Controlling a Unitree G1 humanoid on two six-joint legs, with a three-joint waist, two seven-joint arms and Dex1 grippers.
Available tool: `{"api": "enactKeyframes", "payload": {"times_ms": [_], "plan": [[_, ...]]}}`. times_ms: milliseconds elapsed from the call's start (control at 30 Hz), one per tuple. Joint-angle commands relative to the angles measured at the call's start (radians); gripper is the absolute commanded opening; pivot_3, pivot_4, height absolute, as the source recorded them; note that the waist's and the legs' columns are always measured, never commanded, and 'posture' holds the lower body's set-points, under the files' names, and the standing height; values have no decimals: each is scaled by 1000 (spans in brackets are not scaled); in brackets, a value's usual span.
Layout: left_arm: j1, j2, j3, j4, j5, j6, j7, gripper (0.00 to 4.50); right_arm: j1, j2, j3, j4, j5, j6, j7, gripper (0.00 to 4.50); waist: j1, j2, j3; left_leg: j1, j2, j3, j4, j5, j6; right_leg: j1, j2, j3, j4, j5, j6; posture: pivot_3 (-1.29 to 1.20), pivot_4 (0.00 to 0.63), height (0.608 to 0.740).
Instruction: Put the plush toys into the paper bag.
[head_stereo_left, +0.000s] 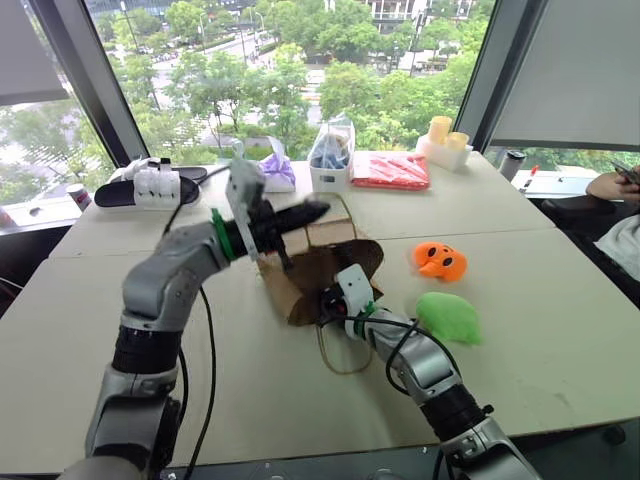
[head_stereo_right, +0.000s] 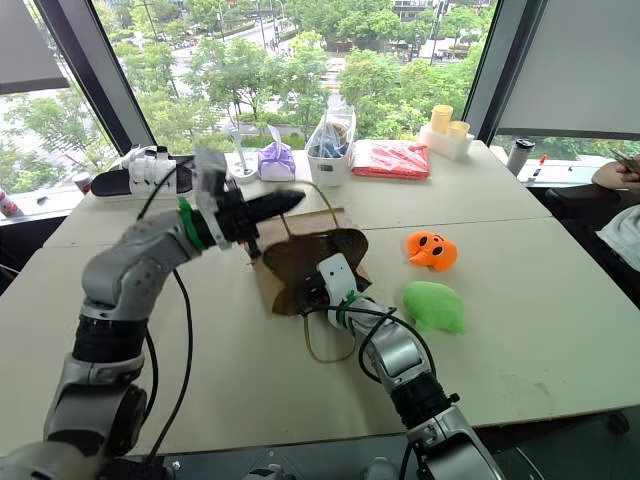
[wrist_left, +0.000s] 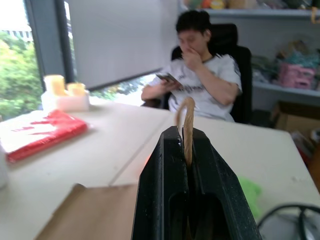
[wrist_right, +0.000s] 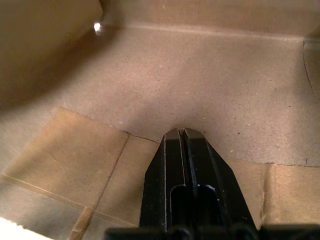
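Note:
The brown paper bag (head_stereo_left: 318, 268) lies on the table with its mouth toward me, partly raised. My left gripper (head_stereo_left: 316, 210) is above it, shut on the bag's upper twine handle (wrist_left: 188, 107), which loops up between the black fingers (wrist_left: 167, 150). My right gripper (wrist_right: 182, 131) is shut and reaches inside the bag's mouth, its tips over the brown paper floor; nothing is held in it. The orange plush toy (head_stereo_left: 440, 260) with dark face marks sits on the table to the right of the bag. The green plush toy (head_stereo_left: 448, 317) lies just in front of it.
The bag's other twine loop (head_stereo_left: 340, 352) lies flat on the table in front of the bag. At the back stand a red packet (head_stereo_left: 390, 170), a clear bag in a white box (head_stereo_left: 330, 155), a purple pouch (head_stereo_left: 278, 170) and yellow cups (head_stereo_left: 446, 138). A person (wrist_left: 200, 75) sits at the right.

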Motion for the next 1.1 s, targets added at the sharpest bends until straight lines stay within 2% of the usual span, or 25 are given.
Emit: {"api": "enactKeyframes", "payload": {"times_ms": [33,200,333,467,600,700,833,933,1100], "plan": [[-75,1,74,21,-37,-2,61,46,17,-5,-1,-3,-24,-1,22,0,-2,0,0,0,0,0,0,0,0,0,0,0,0,0,0,0,150,740],[-154,7,123,79,-49,-16,107,46,44,-26,-5,-17,-50,7,44,0,-2,0,0,0,0,0,0,0,0,0,0,0,0,0,0,0,150,740],[-84,-5,78,19,-60,3,79,46,64,-36,-23,-87,-53,21,48,0,-2,0,0,0,0,0,0,0,-1,0,0,0,0,0,0,0,150,740],[47,-42,17,-62,-63,4,61,46,89,-69,-82,-320,-9,140,67,0,2,1,-1,0,0,0,0,0,-1,0,0,0,0,0,0,0,150,740],[124,-54,-23,-77,-41,-25,41,46,138,-172,-170,-636,65,328,118,0,3,1,0,-1,-1,0,0,0,0,-1,0,0,0,0,0,0,150,740],[141,-57,-35,-86,-39,-28,36,0,170,-271,-302,-843,160,499,161,816,7,0,-1,-1,-1,-1,0,-2,3,0,0,0,0,0,0,0,150,740],[152,-58,-35,-93,-46,-26,31,0,251,-439,-501,-974,224,649,219,2758,10,0,-1,-1,-1,0,0,-3,6,1,0,0,-1,0,0,0,150,740],[155,-59,-36,-100,-51,-20,34,0,329,-503,-528,-958,216,638,224,4337,9,0,-1,-1,-1,0,1,-3,6,2,-1,0,-2,0,0,0,150,740],[153,-58,-49,-103,-37,-32,35,0,454,-500,-491,-824,169,500,209,4425,7,0,-1,0,0,1,0,-3,6,2,-1,0,-2,0,0,0,150,740]]}}
